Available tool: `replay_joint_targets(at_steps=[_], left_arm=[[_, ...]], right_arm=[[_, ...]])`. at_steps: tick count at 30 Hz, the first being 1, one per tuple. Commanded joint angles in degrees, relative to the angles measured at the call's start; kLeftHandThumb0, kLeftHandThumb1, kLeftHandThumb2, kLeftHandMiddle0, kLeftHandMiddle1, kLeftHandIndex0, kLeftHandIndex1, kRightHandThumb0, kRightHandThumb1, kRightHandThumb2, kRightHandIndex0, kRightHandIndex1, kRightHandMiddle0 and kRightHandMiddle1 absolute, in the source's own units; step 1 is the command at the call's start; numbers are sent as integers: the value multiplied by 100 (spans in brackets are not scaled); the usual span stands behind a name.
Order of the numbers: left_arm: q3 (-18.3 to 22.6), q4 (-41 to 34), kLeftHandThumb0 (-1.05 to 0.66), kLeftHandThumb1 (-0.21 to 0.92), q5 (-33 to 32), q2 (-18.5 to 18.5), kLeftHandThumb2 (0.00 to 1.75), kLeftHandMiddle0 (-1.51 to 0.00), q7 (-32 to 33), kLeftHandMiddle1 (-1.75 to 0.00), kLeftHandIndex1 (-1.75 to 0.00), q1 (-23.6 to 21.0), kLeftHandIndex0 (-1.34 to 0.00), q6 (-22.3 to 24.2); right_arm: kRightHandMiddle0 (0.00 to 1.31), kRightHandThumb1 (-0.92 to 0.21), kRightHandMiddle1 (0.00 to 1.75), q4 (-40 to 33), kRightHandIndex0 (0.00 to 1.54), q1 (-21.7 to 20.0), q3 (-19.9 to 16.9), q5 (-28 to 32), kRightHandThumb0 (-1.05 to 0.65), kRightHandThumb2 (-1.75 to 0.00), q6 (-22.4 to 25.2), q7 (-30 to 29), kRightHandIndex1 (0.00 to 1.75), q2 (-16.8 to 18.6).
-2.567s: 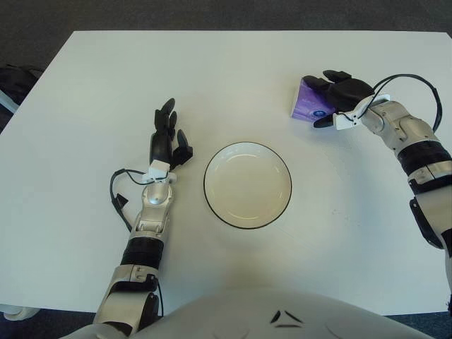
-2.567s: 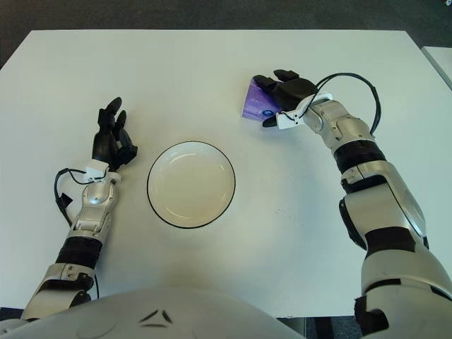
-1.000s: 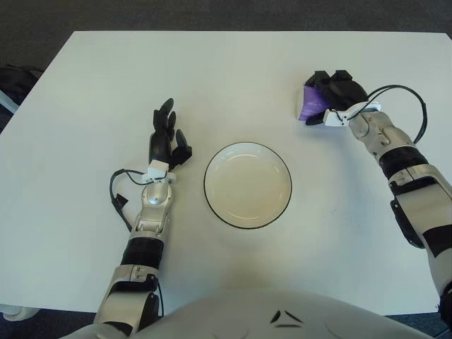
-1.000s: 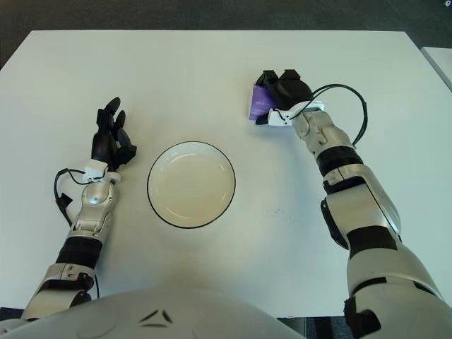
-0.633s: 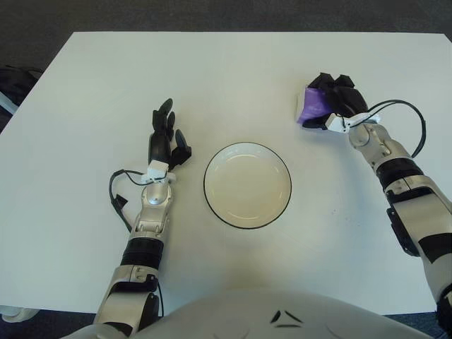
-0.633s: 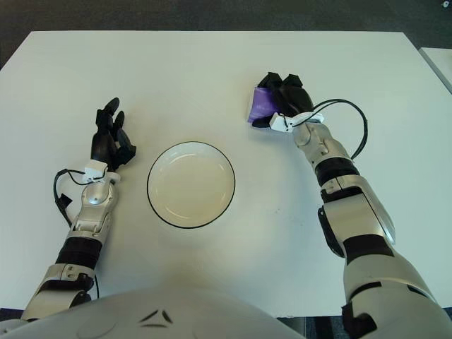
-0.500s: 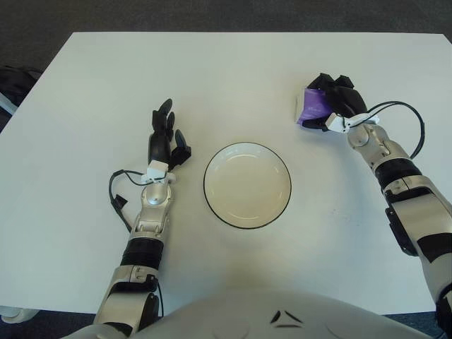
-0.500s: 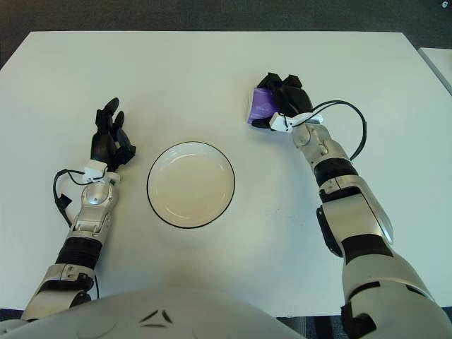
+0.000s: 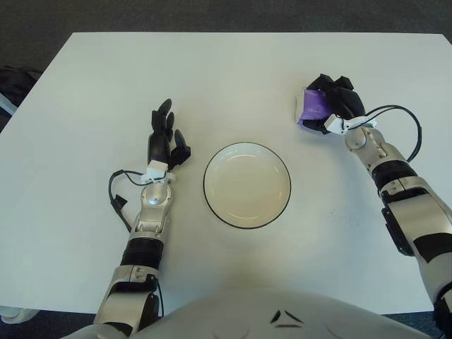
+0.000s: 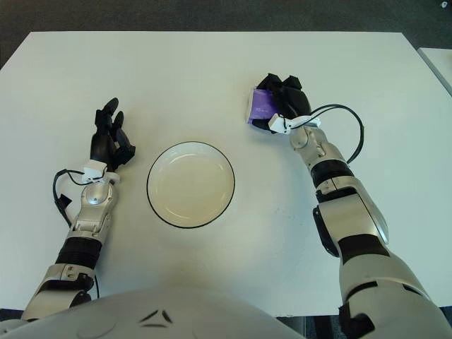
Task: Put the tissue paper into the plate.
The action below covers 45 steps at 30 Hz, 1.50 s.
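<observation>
Right hand (image 9: 337,103) sits in the upper right of the frame, black fingers (image 9: 329,86) curled tight over the purple tissue pack (image 9: 311,107), gripping it from the right and top. Whether the pack is touching the desk (image 9: 226,78) or raised just off it, I cannot tell. A black cable (image 9: 409,134) loops out from the wrist, and the silver forearm runs down toward the lower right.

The pack is right of and above the plate (image 9: 247,185), well apart from it. The plate, white with a dark rim, lies at the centre of the frame with nothing in it.

Left hand (image 9: 165,141) shows just left of the plate, fingers spread and pointing up the frame, holding nothing.
</observation>
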Motion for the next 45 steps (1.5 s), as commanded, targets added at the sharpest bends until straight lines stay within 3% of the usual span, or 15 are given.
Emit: replay_joint_targets(at_steps=[1, 16, 26, 31, 37, 45], left_arm=[[-24, 632, -79, 92, 87, -97, 98, -33, 27, -1, -57, 650, 0, 248], [-26, 647, -80, 92, 57, -125, 99, -34, 13, -1, -59, 637, 0, 279], [-26, 738, -78, 92, 65, -103, 99, -34, -1, 0, -58, 620, 0, 157], [-30, 726, -78, 92, 51, -116, 98, -33, -8, 0, -57, 631, 0, 165], [-37, 705, -77, 92, 36, -144, 98, -33, -5, 0, -56, 628, 0, 207], [-40, 691, -78, 92, 39, -169, 97, -34, 16, 0, -56, 632, 0, 211]], right_arm=[[107, -33, 175, 304, 126, 602, 161, -83, -11, -124, 96, 189, 175, 203], [105, -38, 175, -722, 128, 771, -153, 65, -12, -118, 241, -210, 175, 88], [105, -48, 175, -2672, 128, 810, -800, 326, -22, -105, 741, 229, 175, -77], [104, -47, 175, -3447, 129, 955, -1079, 534, -20, -105, 971, 447, 175, 41], [103, -42, 175, -5073, 129, 1211, -1446, 905, -13, -111, 1344, 933, 175, 130], [101, -39, 175, -5981, 129, 1395, -1580, 1042, -10, -114, 1532, 1227, 175, 357]])
